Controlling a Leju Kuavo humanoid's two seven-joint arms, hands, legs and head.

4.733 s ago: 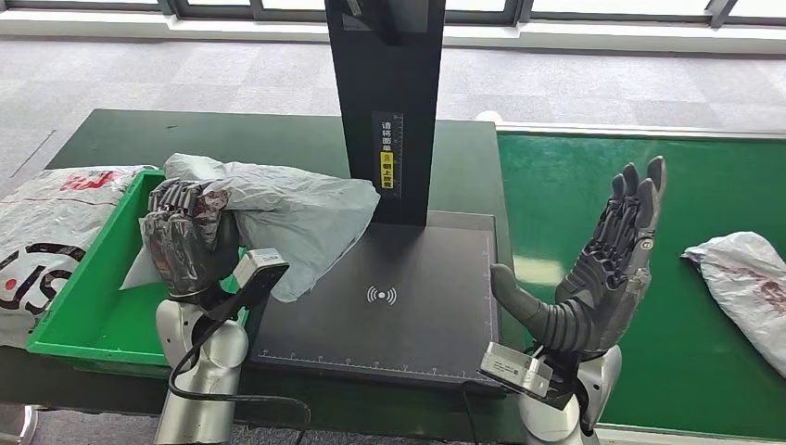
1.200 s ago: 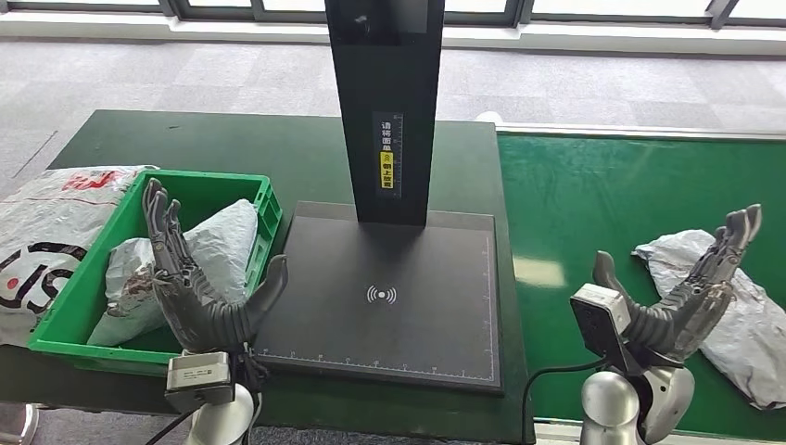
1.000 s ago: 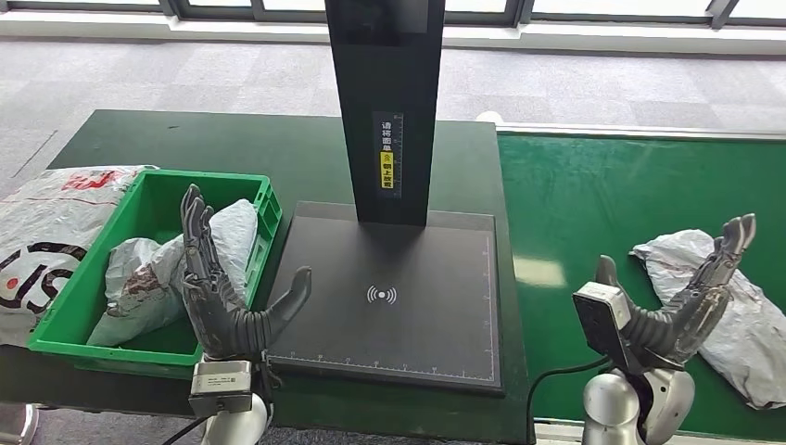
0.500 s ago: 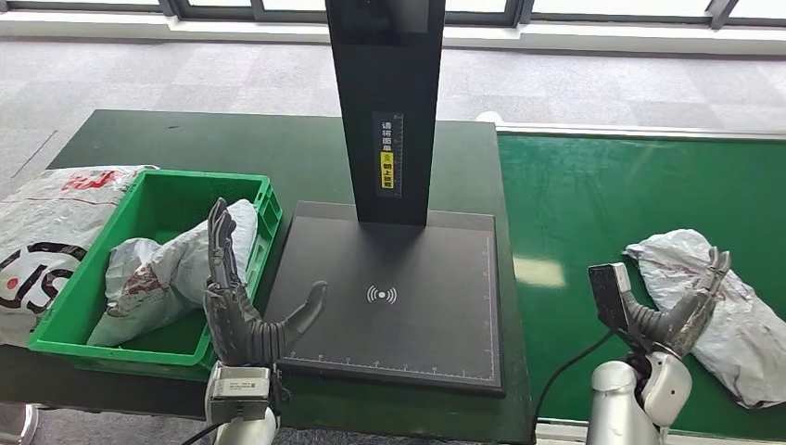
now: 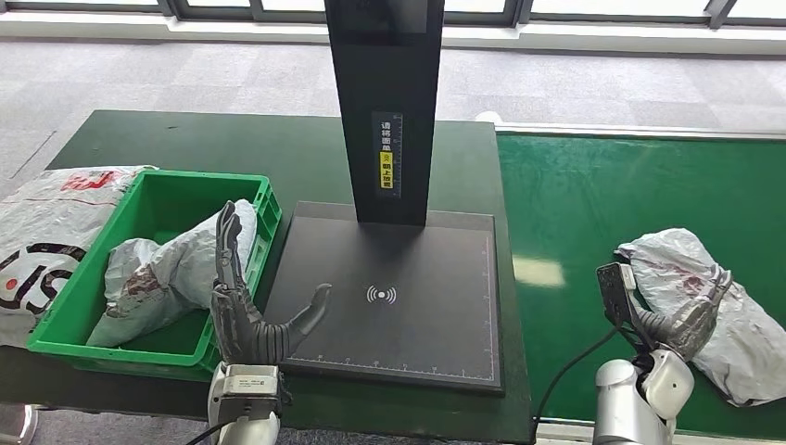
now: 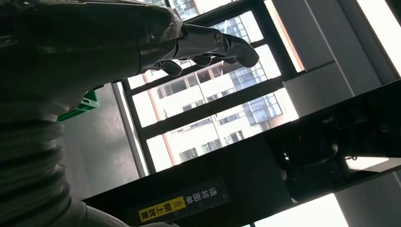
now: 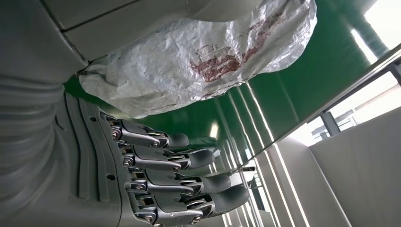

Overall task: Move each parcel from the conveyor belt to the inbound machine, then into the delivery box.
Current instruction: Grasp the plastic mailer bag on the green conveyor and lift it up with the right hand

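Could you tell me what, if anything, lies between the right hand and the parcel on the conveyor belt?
Nothing visible does. The right hand is already at the near side of the parcel on the conveyor belt, fingers slightly bent.

Grey carpet tiles (image 5: 167, 74) cover the floor beyond the far edge of the dark green surface (image 5: 232, 139). Along the top of the head view runs a pale sill (image 5: 602, 35) under dark-framed windows (image 5: 482, 7), with daylight falling across the carpet. The left wrist view looks up through tall dark window frames (image 6: 208, 101) at multi-storey buildings (image 6: 198, 90) outside, bright in daylight.
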